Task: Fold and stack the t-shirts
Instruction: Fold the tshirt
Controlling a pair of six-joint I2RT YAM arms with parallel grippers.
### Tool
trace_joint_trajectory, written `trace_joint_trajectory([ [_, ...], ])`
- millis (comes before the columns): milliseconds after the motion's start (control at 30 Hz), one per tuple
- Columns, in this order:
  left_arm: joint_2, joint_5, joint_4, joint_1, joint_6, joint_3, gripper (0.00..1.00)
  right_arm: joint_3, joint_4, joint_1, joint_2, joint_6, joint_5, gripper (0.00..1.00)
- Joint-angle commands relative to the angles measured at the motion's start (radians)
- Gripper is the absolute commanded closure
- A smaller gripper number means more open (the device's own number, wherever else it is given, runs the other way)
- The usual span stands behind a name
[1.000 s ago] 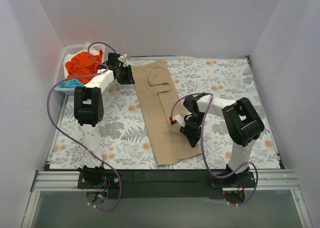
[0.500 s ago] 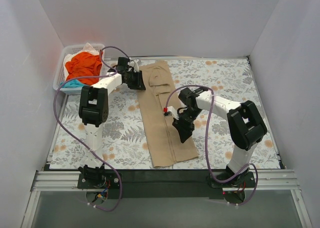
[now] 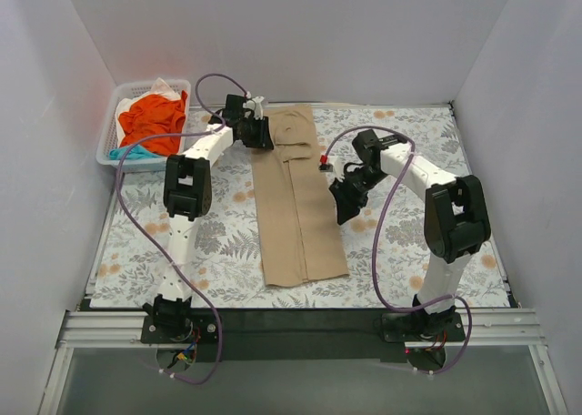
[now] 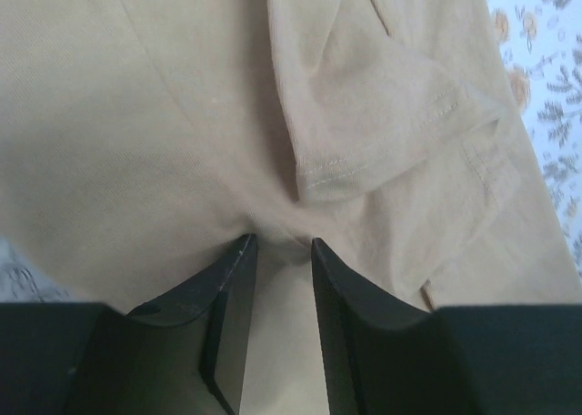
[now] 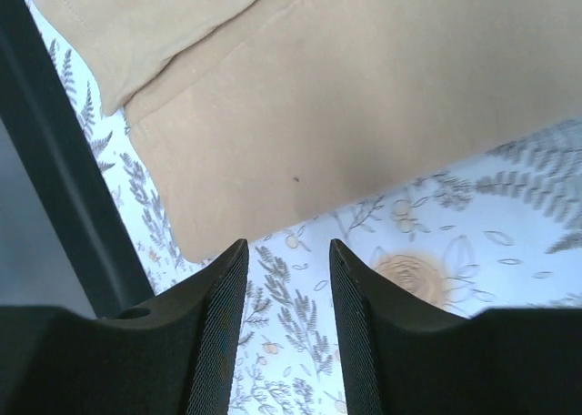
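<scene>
A large tan t-shirt (image 3: 296, 215) lies as a long folded strip down the middle of the floral cover. My left gripper (image 3: 261, 135) is at its far left corner, near the collar end. In the left wrist view my gripper (image 4: 279, 244) has narrow jaws with puckered tan cloth (image 4: 182, 115) below the parted tips, next to a folded sleeve (image 4: 382, 124). My right gripper (image 3: 344, 206) is just off the shirt's right edge. In its wrist view it (image 5: 288, 247) is open and empty above the cover, with the shirt's edge (image 5: 364, 87) ahead.
A white lattice basket (image 3: 107, 133) at the far left corner holds an orange t-shirt (image 3: 150, 115), a teal piece (image 3: 127, 151) and a white piece (image 3: 164, 86). White walls close in three sides. The black rail (image 3: 291, 319) runs along the near edge.
My left gripper moved right from beside the shirt onto its far corner. My right gripper moved off the shirt, farther back. The strip's near end has shifted left.
</scene>
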Motion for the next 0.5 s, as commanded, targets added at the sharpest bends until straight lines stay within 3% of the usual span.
trace_joint_trajectory([
  [0, 0.076, -0.072, -0.037, 0.013, 0.073, 0.127, 0.68, 0.094, 0.006, 0.005, -0.009, 0.015, 0.016, 0.58],
  [133, 0.023, -0.069, -0.01, 0.016, 0.064, 0.151, 0.62, 0.127, 0.007, 0.004, -0.03, 0.015, 0.055, 0.54],
  [200, -0.088, 0.013, 0.004, 0.025, 0.057, 0.122, 0.61, 0.112, 0.009, 0.004, -0.073, -0.003, 0.059, 0.54],
  [267, -0.202, 0.099, 0.05, 0.034, 0.044, 0.005, 0.61, 0.083, 0.01, 0.007, -0.116, -0.051, 0.061, 0.54],
  [300, -0.332, 0.142, 0.073, 0.042, 0.044, -0.063, 0.61, 0.063, 0.013, 0.008, -0.168, -0.074, 0.071, 0.54],
  [333, -0.419, 0.231, 0.141, 0.046, 0.058, -0.216, 0.6, 0.012, 0.018, 0.011, -0.2, -0.098, 0.081, 0.54],
  [400, -0.569, 0.288, 0.206, 0.048, 0.099, -0.396, 0.6, -0.051, 0.055, 0.019, -0.3, -0.17, 0.105, 0.54],
  [433, -0.722, 0.346, 0.237, 0.048, 0.166, -0.474, 0.59, -0.127, 0.071, 0.034, -0.335, -0.196, 0.116, 0.54],
  [467, -0.785, 0.368, 0.242, 0.047, 0.199, -0.635, 0.59, -0.161, 0.119, 0.051, -0.37, -0.215, 0.13, 0.54],
])
